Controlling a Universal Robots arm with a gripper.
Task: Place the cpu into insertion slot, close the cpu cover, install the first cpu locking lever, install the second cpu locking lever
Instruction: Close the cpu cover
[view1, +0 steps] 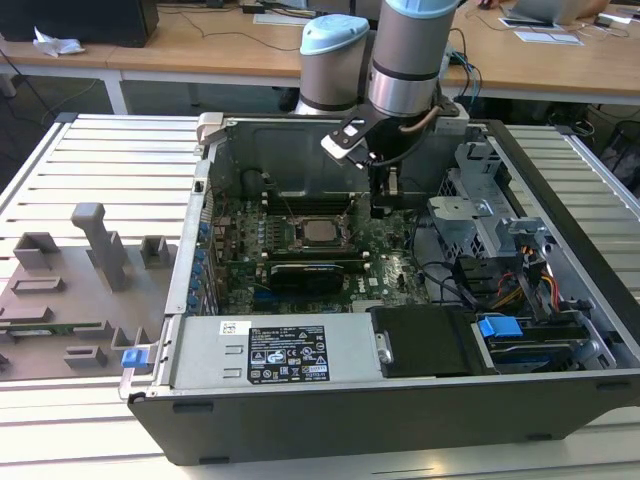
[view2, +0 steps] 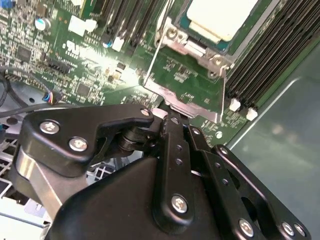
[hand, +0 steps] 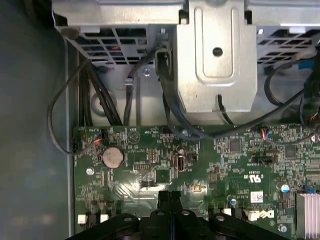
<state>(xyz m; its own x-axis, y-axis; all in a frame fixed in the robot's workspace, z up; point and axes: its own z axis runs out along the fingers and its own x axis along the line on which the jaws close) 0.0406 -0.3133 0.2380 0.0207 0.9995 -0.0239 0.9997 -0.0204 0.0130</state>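
My gripper (view2: 167, 114) is matt black with shiny screws (view2: 180, 202); the cpu (view2: 220, 17) top is pale satin metal; the bench (view1: 100, 150) ribbed silvery metal.

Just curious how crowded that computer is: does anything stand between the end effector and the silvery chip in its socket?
The socket's raised metal lever and bracket do. The end effector is low over the motherboard, to the exterior view's right of the cpu, which lies in the insertion slot.
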